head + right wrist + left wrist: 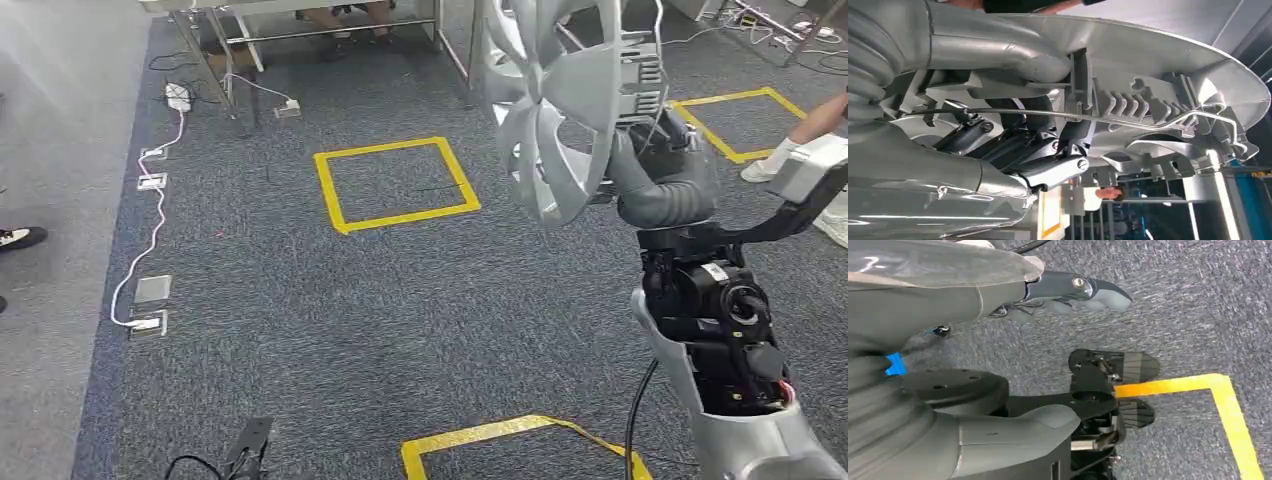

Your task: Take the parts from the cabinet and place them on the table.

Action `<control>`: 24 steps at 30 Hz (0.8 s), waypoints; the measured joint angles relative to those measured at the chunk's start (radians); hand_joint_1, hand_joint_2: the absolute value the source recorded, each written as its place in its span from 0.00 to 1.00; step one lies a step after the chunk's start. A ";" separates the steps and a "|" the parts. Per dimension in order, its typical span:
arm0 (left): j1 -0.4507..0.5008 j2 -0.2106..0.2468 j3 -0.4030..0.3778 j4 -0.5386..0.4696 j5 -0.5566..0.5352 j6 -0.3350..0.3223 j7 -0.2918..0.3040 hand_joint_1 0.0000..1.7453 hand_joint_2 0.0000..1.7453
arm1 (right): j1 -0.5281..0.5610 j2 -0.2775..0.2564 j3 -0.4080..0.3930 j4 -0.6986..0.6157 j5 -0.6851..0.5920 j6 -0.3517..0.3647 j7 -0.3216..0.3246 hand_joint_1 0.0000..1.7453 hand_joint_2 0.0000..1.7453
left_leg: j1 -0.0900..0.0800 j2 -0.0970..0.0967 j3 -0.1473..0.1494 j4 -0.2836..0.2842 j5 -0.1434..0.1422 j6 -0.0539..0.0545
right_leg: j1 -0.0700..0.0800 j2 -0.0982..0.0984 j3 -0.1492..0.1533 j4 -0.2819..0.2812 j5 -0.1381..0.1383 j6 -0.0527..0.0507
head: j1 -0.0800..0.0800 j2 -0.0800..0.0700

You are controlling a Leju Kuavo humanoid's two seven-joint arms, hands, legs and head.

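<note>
Right arm [730,400] is nearest the camera, low right, elbow up, with the right hand [655,150] raised at upper right and gripping the silver part [555,110]. In the right wrist view the dark fingers [1048,145] are clamped into the part's ribbed back. Left hand [1083,290] hangs by the body over the carpet [300,300], holding nothing; fingers look loosely extended, not clenched.

Step, as I read it: carry phase, part already out of the cabinet and in transit. No cabinet is visible, only a table's edge and legs at the top of the head view, so the next move calls for walking or turning until the surface is within reach, then lowering and letting go.

Part: pale silver disc with curved vanes like a fan wheel, held on edge, tilted (a thin wire rod crosses its back). Yellow tape squares [395,185] mark the floor ahead.
</note>
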 joint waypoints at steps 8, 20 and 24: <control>0.000 -0.002 0.000 0.000 0.001 0.000 0.000 0.00 1.00 | 0.001 0.000 0.000 0.000 0.007 0.000 0.000 1.00 1.00 | 0.000 0.000 0.000 0.000 0.000 0.000 | 0.000 0.000 0.000 0.000 0.000 0.000 | 0.000 0.000; 0.000 -0.003 0.000 0.000 0.000 0.003 0.003 0.00 1.00 | 0.015 0.000 -0.001 -0.001 0.014 -0.003 0.003 1.00 1.00 | 0.000 0.000 0.000 0.000 0.000 0.000 | 0.000 0.000 0.000 0.000 0.000 0.000 | 0.000 0.000; -0.001 -0.003 0.000 0.000 0.001 0.004 0.003 0.00 1.00 | 0.016 0.000 -0.001 -0.001 0.014 -0.003 0.003 1.00 1.00 | -0.002 0.000 -0.001 0.005 -0.003 0.004 | -0.003 0.000 0.001 -0.001 0.000 0.002 | 0.000 0.000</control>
